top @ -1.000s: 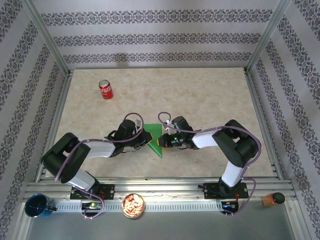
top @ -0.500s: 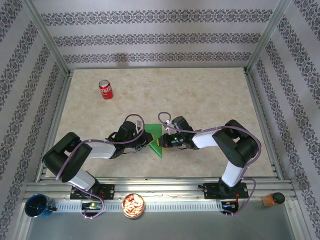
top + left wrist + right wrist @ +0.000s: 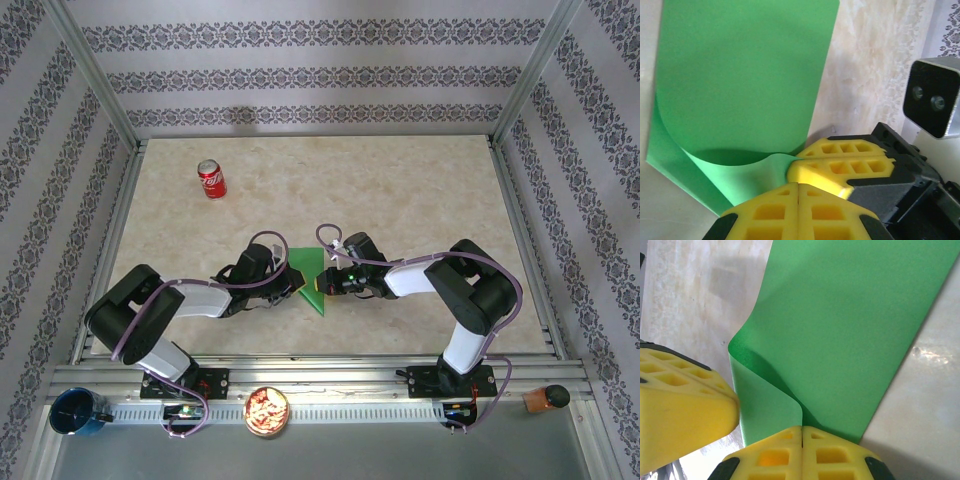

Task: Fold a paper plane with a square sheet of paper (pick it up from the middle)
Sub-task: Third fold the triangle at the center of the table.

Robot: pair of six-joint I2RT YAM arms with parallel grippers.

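fingers [image 3: 771,460] shut, right gripper [image 3: 801,429] pinching paper [image 3: 850,330] fold, left gripper [image 3: 798,186] at edge, open table [image 3: 400,200]

Drawn back slightly toward 8 o'clock over the last second: left gripper [image 3: 289,284]. Uncovered as a result: a little more of the square sheet of paper [image 3: 310,272] along its 9 o'clock edge. Shifted slightly the same way: wrist cable loop [image 3: 262,240].

Black-and-white left arm [image 3: 195,298] and right arm [image 3: 412,280] bent inward, wrists low, hands nose to nose.
Yellow-padded two-finger left hand [image 3: 291,284] [image 3: 798,184]: jaws closed. Yellow-padded right hand [image 3: 326,286] [image 3: 801,427]: jaws closed, pinching a fold of bright green paper sheet [image 3: 850,325].
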